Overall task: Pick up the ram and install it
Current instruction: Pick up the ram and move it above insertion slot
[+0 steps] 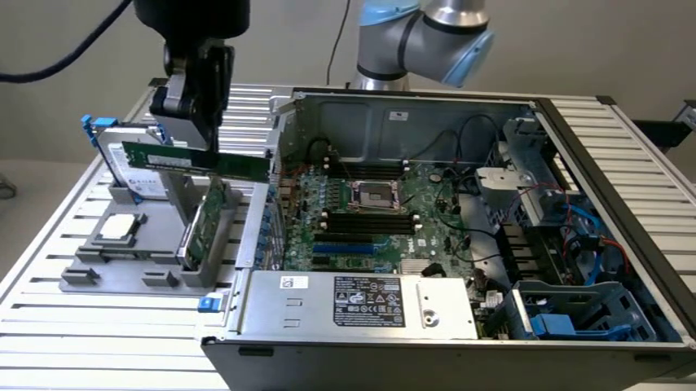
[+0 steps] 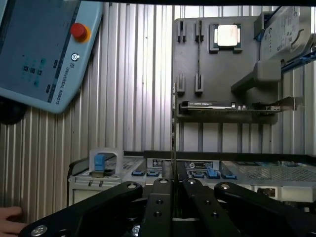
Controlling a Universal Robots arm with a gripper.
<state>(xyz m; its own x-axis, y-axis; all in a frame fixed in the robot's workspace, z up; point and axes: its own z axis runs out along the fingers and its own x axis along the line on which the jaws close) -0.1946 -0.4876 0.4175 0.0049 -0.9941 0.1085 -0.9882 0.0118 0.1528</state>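
The black two-fingered tool (image 1: 199,140) is clenched on the ram (image 1: 234,167), a long, narrow dark-green circuit-board stick with a white label, gripping it by its upper edge near the middle so that the stick hangs level and on edge in the air. In the wrist view the tool (image 2: 174,186) pinches the ram (image 2: 174,123) between its dark fingers (image 2: 159,207), and the stick is seen edge-on as a thin line. The ram is held clear above a grey plastic fixture tray (image 1: 98,273) that rests on the ribbed aluminium counter (image 1: 77,326). Just below the ram, a wider green expansion card (image 1: 207,224) stands upright in a slot of that tray; a silver hard drive with blue handles (image 1: 136,175) leans at the tray's far end, and a square silver processor chip (image 1: 117,228) lies flat in a pocket. To the exterior view's right of the tray, an open grey metal computer case (image 1: 609,163) lies on its side with its green motherboard (image 1: 435,232) exposed; the black memory slots (image 1: 370,221) sit beside the silver processor socket (image 1: 376,194), well apart from the ram. A silver power supply box (image 1: 359,301) fills the case's near edge. The wrist view also shows a grey-blue teach pendant with a red button (image 2: 79,31)
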